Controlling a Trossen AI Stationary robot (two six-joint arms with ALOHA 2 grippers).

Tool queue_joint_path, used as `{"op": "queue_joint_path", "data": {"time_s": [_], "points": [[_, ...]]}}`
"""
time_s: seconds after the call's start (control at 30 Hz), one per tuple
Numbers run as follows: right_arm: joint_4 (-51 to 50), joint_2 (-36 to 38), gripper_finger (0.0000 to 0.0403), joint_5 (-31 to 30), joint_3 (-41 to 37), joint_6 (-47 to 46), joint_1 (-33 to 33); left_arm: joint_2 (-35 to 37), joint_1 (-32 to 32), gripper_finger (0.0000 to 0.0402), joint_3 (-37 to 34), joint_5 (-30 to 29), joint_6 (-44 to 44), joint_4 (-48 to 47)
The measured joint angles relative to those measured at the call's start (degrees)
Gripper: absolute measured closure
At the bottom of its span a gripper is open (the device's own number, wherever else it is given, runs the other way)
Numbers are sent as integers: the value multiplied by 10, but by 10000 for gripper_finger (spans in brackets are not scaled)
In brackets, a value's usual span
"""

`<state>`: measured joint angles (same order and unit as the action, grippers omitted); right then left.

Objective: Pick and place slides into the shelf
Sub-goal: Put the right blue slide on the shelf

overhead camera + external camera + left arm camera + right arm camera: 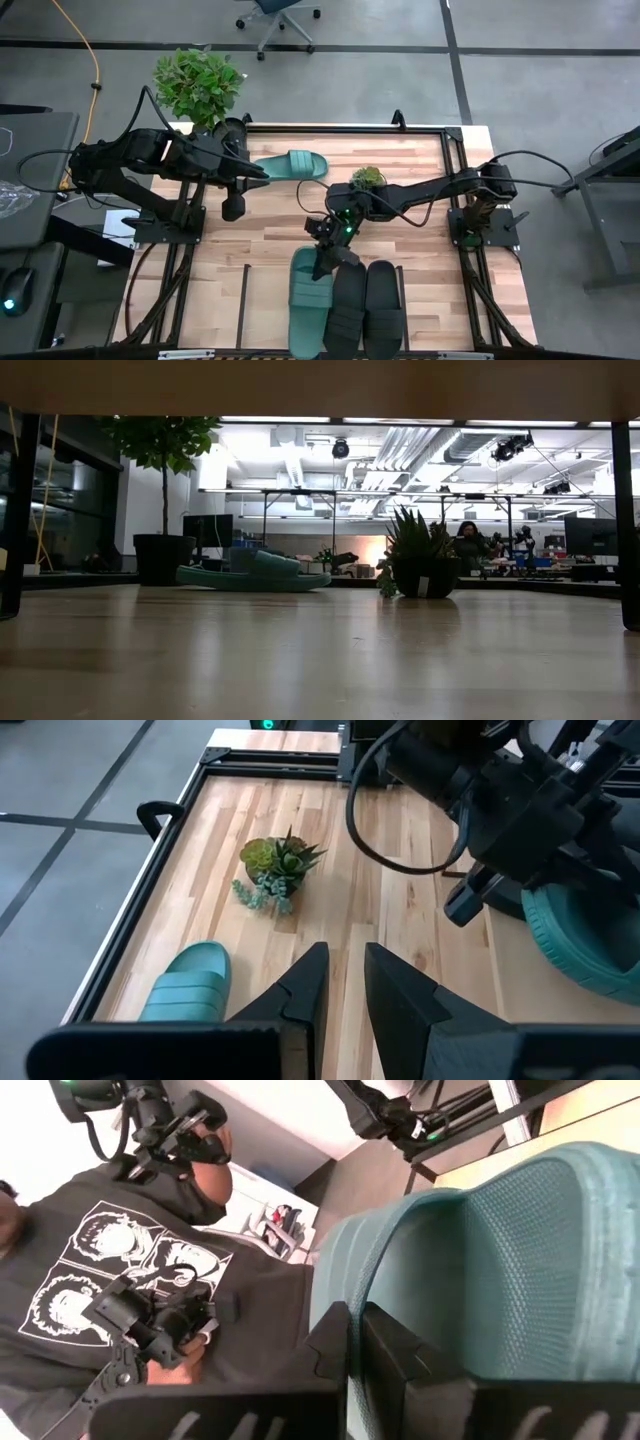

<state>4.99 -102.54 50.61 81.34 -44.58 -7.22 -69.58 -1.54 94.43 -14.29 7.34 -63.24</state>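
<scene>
One teal slide (pixel 291 163) lies sole down on the far part of the tabletop, also in the low view (pixel 255 575) and the left wrist view (pixel 190 985). My left gripper (pixel 262 172) (pixel 345 982) hovers high above the tabletop, fingers open, touching nothing. The second teal slide (pixel 309 300) lies lengthwise at the table's near edge in the shelf (pixel 245 300), next to two black slides (pixel 348 305) (pixel 382 305). My right gripper (pixel 323 260) (pixel 355 1348) is over its far end, shut on it. My right gripper pinches the teal slide's strap at its edge (pixel 365 1280) between both fingers, coming slanting down from the far side. The slide fills the right part of the wrist view. Whether the slide rests fully on the shelf board, I cannot tell.
A small potted plant (pixel 368 178) (pixel 280 870) stands mid-table between the arms. A large leafy plant (pixel 198 85) stands beyond the far left corner. A person in a dark printed T-shirt (pixel 130 1280) is at the near side. Bare wood lies left of the shelved slides.
</scene>
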Motion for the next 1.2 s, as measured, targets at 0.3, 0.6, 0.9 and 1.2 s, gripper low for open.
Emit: {"op": "queue_joint_path", "data": {"time_s": [0.3,0.6,0.9,1.2], "points": [[-17,0,403,-12,0,7,1,0,0,344,0,1,0,0],[-56,0,403,-15,0,30,2,0,0,344,0,4,0,0],[-65,1,403,-13,0,30,2,0,0,344,0,4,0,0],[-98,0,403,-7,0,33,3,0,0,344,0,4,0,0]]}}
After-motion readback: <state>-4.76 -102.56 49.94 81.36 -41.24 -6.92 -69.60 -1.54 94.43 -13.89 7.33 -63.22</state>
